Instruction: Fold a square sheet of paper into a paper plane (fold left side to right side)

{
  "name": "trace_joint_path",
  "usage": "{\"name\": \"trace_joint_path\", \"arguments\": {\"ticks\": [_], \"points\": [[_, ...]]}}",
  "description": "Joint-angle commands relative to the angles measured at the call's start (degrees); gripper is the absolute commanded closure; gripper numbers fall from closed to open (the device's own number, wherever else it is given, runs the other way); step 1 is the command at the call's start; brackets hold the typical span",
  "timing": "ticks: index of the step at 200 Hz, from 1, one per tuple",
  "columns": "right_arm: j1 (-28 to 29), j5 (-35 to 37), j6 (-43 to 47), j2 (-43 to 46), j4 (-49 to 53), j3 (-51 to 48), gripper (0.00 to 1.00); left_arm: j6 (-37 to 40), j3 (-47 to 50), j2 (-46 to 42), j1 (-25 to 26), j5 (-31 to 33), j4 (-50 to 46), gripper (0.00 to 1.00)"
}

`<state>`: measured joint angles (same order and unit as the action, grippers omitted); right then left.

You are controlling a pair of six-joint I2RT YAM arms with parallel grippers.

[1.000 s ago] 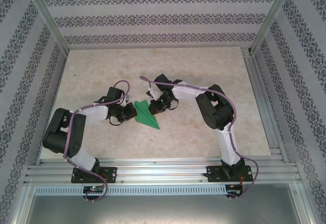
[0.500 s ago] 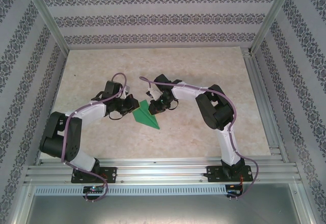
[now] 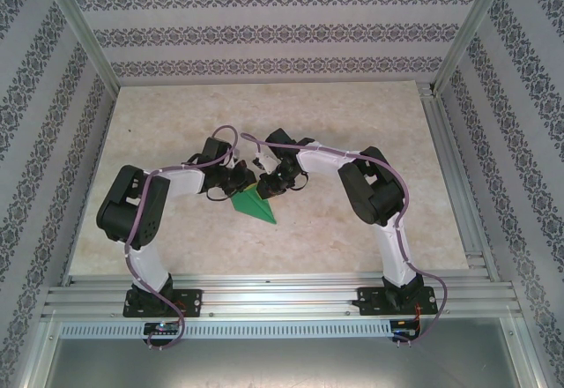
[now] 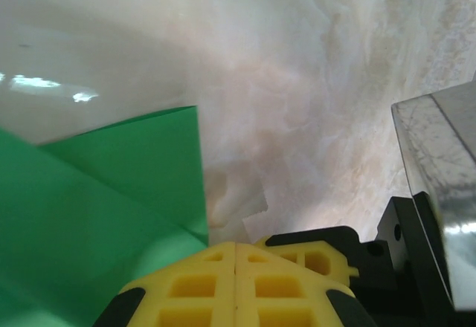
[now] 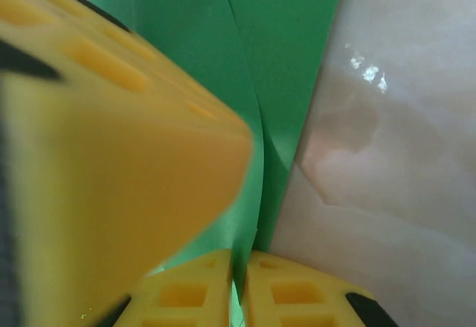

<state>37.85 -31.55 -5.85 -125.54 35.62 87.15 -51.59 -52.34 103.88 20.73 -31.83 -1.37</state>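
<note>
The left arm's elbow stands high over the near left of the pale marbled tabletop [image 3: 352, 123]. Its forearm reaches right, so the left gripper [image 3: 239, 182] sits at the wide end of the slim, pointed, bright green paper plane [image 3: 256, 205]. Its 2 yellow pads [image 4: 193, 286] are pressed together with nothing between them, just beside the paper's edge. The right arm bends left from its raised elbow, and the right gripper [image 5: 239, 264] is closed, pinching a fold of the plane. The plane lies mid-table, tip toward the bases.
</note>
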Motion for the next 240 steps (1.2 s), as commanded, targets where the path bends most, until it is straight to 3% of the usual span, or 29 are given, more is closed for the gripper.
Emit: {"name": "trace_joint_path", "arguments": {"ticks": [1,109,151,212,240], "points": [[1.4,5.5,1.2,-3.4,4.0,-1.6,0.87,-0.7,-1.3,1.4,0.8,2.0,1.9,0.98],[1.7,6.6,1.6,-3.6,5.1,-0.9,0.86,3.8,0.3,1.7,0.9,6.9,-4.5,0.97],[1.4,6.1,0.9,-2.3,4.9,-0.5,0.81,4.7,1.4,2.1,0.8,8.4,-5.2,0.97],[-0.3,8.3,-2.4,7.4,5.1,-0.8,0.70,5.1,4.0,2.1,0.8,10.0,-4.7,0.97],[0.2,9.1,-4.1,12.8,3.8,-4.3,0.71,5.0,4.1,2.2,0.8,9.9,-4.3,0.98]]}}
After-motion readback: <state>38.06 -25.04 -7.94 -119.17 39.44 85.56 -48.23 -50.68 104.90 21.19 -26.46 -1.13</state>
